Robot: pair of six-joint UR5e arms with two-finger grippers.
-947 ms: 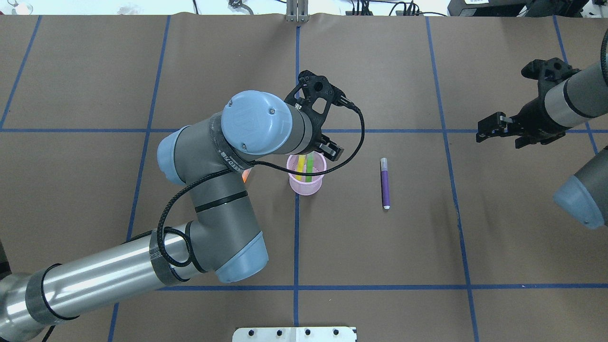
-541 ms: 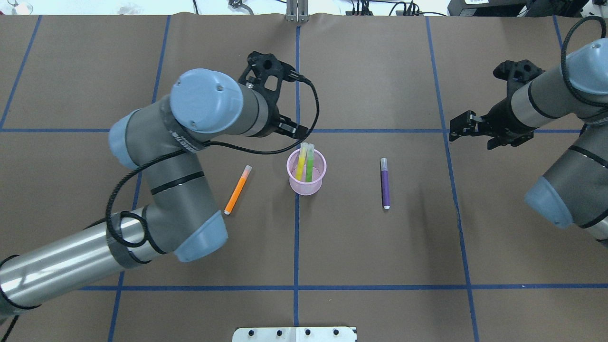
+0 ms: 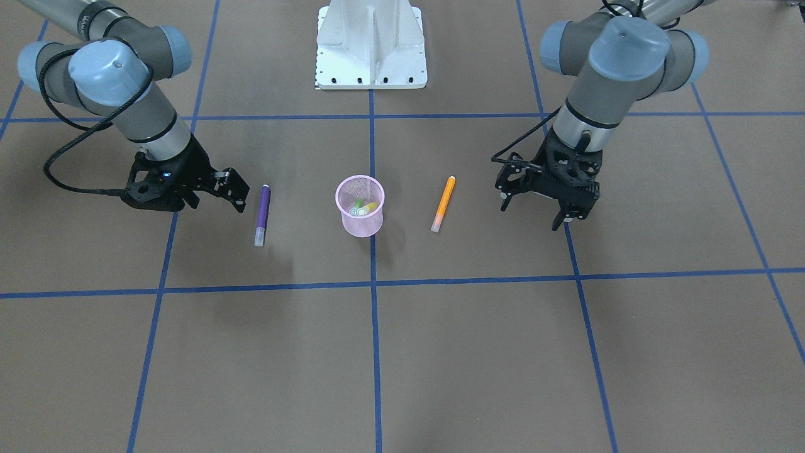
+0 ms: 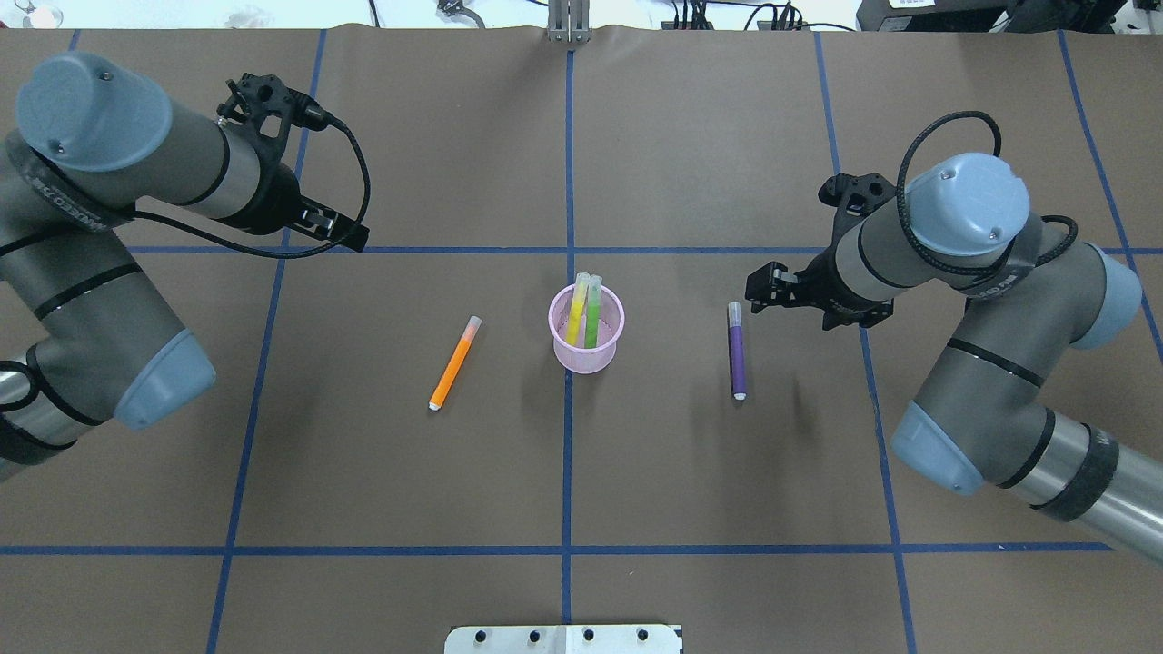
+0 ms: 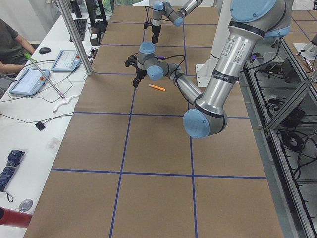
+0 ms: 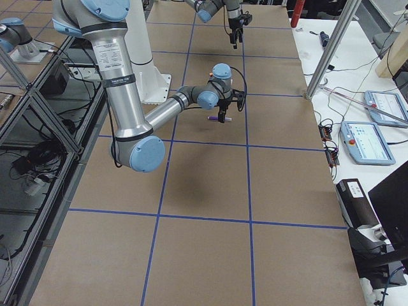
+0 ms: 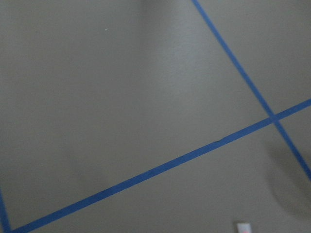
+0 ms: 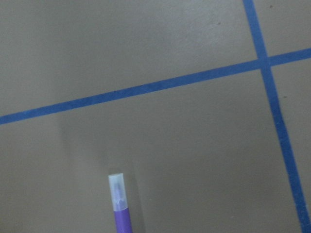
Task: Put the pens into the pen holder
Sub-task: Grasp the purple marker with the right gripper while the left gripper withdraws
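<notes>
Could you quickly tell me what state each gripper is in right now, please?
Left gripper: open, holding nothing.
Right gripper: open, holding nothing, near the purple pen.

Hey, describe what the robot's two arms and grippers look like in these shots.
The left arm and right arm are grey and silver tubes with pale blue joint caps. A black cable loops by the left wrist, another by the right. The left gripper and right gripper are black, skeletal, two-fingered.
</notes>
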